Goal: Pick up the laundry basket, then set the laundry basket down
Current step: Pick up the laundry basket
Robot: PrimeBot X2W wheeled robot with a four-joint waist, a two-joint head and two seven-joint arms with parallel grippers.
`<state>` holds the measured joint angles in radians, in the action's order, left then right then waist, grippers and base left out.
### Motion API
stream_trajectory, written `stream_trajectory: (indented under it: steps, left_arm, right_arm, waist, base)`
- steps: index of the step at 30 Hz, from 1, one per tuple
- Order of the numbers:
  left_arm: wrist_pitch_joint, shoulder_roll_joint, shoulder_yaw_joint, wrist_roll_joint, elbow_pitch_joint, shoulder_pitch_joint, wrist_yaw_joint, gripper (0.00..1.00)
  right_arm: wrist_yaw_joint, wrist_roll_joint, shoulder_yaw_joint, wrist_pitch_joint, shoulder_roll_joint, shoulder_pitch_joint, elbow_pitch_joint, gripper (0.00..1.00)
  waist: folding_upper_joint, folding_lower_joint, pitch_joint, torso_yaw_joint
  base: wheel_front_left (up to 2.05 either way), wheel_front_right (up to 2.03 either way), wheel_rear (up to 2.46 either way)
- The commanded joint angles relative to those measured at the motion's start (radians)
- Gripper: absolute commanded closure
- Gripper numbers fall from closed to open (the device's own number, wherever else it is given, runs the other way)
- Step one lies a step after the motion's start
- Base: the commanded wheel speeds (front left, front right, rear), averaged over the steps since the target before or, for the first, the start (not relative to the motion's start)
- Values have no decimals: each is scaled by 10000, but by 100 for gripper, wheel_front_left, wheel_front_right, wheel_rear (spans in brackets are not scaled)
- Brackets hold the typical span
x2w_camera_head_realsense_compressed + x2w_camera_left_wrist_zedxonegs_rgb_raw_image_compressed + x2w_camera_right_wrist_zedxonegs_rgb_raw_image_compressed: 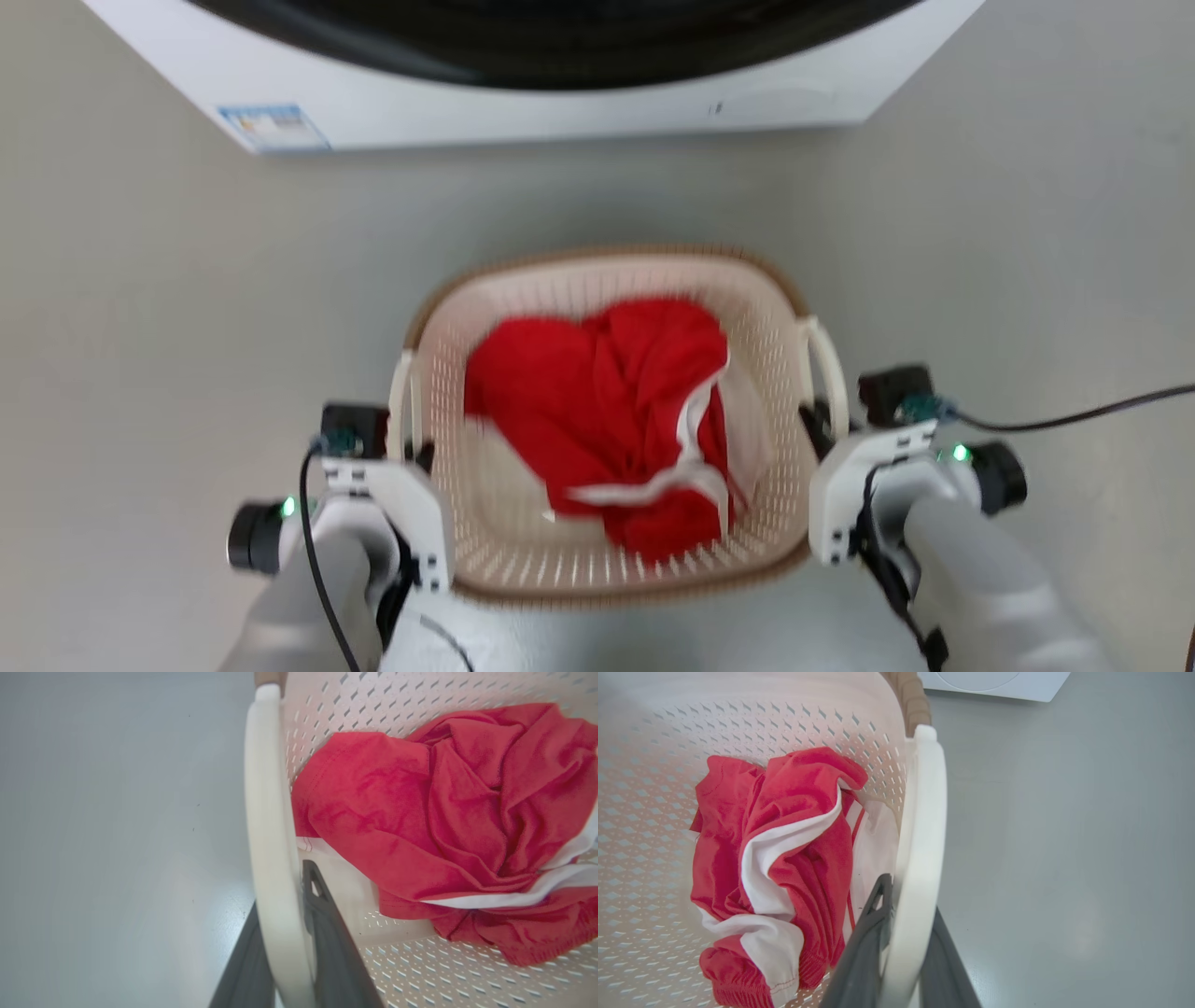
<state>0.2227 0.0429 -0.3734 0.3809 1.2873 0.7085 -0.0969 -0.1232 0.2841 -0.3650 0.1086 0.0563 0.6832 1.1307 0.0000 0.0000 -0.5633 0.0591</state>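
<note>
The laundry basket (780, 359) is cream-white and perforated with a brown rim, and it sits between my two arms in the head view. A red and white garment (607, 411) lies inside it. My left gripper (417, 455) is shut on the basket's left loop handle (268, 835), one dark finger (329, 947) inside the loop and the other outside. My right gripper (822, 422) is shut on the right loop handle (924, 835), its fingers (864, 952) on either side of the loop. I cannot tell whether the basket rests on the floor or hangs above it.
A white washing machine (560, 107) with a dark door stands just beyond the basket, and its corner shows as the washing machine (994, 683) in the right wrist view. Grey floor (168, 327) spreads to both sides. A black cable (1074, 415) trails right from my right wrist.
</note>
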Motion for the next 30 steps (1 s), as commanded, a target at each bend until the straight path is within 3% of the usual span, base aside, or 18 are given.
stream_trajectory:
  steps: [1,18,30]
  left_arm:
    - [-14,240,97,0,-54,-449,54,100]
    - [-705,80,-379,547,-57,-3153,403,100]
    - [-1191,75,-1528,1769,-1091,-4288,923,100]
  right_arm:
    - [-75,100,-468,-188,-61,-591,-193,100]
    - [-75,1131,-2196,-1472,-61,-2897,-575,100]
    - [-75,1186,-2430,-1766,-61,-3545,-760,100]
  waist:
    - [0,0,1084,166]
    - [0,0,5151,687]
    - [0,0,6142,561]
  base:
    - [0,0,0]
    - [0,0,0]
    - [0,0,0]
